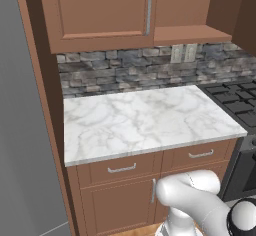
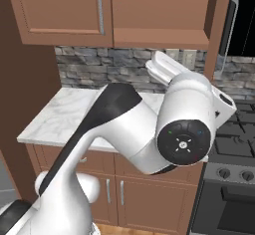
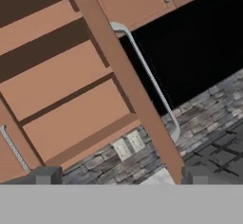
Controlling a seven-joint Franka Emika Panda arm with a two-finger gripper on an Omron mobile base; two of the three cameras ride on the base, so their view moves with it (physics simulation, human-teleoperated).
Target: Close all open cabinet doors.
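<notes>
While my jaws stand wide apart with nothing between them, my gripper [image 3: 118, 175] looks up at an open cabinet door [image 3: 124, 83] seen edge-on, its long silver handle [image 3: 151, 80] curving off the far side. Beside that door the cabinet's shelves [image 3: 57, 78] lie bare to view, with two wall outlets [image 3: 128, 145] on the stone backsplash [image 1: 135, 70] beneath. Left of it, above the marble counter [image 1: 145, 122], another cabinet door [image 1: 102, 10] sits flush and shut.
</notes>
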